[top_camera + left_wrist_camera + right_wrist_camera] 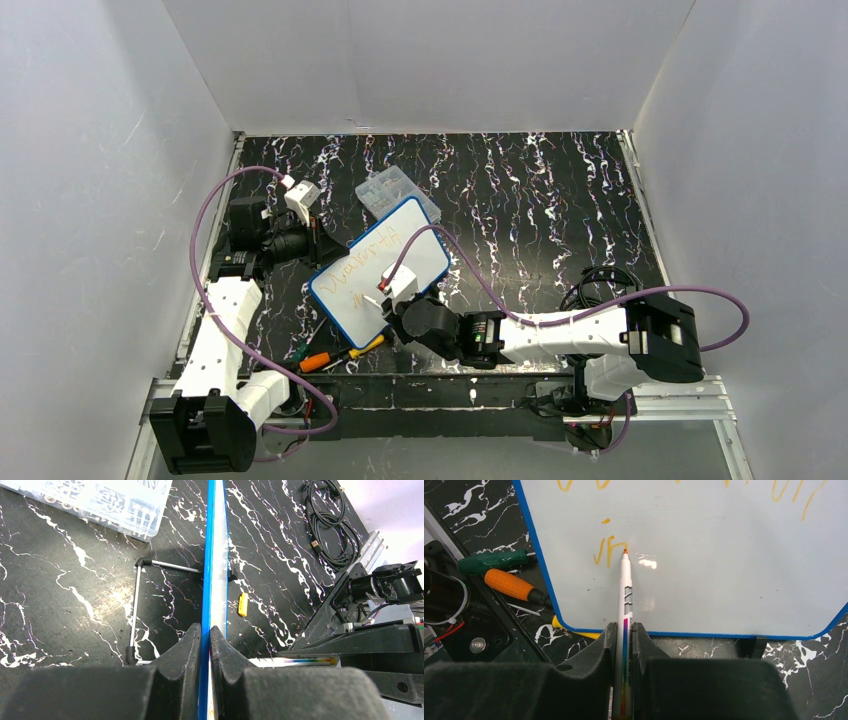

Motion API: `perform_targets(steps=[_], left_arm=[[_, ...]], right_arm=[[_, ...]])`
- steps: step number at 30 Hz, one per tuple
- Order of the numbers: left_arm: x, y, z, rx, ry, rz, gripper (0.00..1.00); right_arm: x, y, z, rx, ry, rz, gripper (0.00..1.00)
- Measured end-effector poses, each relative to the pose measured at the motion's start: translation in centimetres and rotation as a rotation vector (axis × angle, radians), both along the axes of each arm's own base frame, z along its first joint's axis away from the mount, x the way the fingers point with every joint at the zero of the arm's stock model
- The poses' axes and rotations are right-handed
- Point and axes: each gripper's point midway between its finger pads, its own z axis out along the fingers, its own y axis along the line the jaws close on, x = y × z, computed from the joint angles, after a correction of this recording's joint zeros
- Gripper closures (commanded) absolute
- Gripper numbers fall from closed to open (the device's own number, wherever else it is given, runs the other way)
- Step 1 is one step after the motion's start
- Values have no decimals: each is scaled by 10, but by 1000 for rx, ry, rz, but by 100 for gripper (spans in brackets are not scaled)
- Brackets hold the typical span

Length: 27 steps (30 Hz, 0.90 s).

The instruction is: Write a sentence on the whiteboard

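The whiteboard (385,268) with its blue rim lies slanted in the middle of the black marbled table. My left gripper (205,630) is shut on the whiteboard's edge (212,570), seen edge-on in the left wrist view. My right gripper (624,627) is shut on a white marker (625,595) whose orange tip touches the whiteboard (724,570). The sentence (365,262) shows as one line of orange cursive across the board. The start of a second line of orange strokes (608,551) lies beside the marker tip, near the board's lower left corner.
A clear compartment box (393,190) sits just behind the board. Green and orange-handled screwdrivers (318,358) lie by the board's near corner. The board's metal stand frame (137,605) and a small yellow cap (242,604) lie under the board. Black cables (605,280) are coiled at right.
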Motion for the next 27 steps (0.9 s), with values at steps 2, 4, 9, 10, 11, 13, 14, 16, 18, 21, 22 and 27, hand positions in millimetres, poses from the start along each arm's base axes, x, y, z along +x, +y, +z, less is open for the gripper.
perform_targets(steps=[2, 4, 9, 10, 11, 13, 14, 16, 18, 21, 22, 27], left_arm=[[0, 0, 0, 1, 0, 1, 100], [0, 0, 0, 1, 0, 1, 100], [0, 0, 0, 1, 0, 1, 100], [0, 0, 0, 1, 0, 1, 100], [0, 0, 0, 1, 0, 1, 100], [0, 0, 0, 1, 0, 1, 100], [0, 0, 0, 0, 0, 1, 100], [0, 0, 0, 0, 0, 0, 100], [-1, 0, 0, 0, 0, 0, 100], [-1, 0, 1, 0, 0, 0, 100], [-1, 0, 1, 0, 0, 0, 100], [-1, 0, 1, 0, 0, 0, 100]], right_arm=[[-1, -1, -2, 2, 12, -2, 99], [-2, -1, -4, 0, 22, -3, 99], [-3, -3, -7, -8, 33, -4, 99], [-3, -3, -7, -11, 34, -4, 99], [-4, -3, -8, -13, 34, -3, 99], [-4, -5, -8, -19, 36, -1, 99], [-5, -5, -9, -23, 37, 0, 99], [-5, -8, -9, -30, 38, 0, 99], [-6, -9, -6, -25, 36, 3, 99], [-7, -16, 2, -4, 27, -1, 99], [-6, -18, 6, 3, 22, -7, 99], [1, -21, 11, 4, -9, -27, 99]])
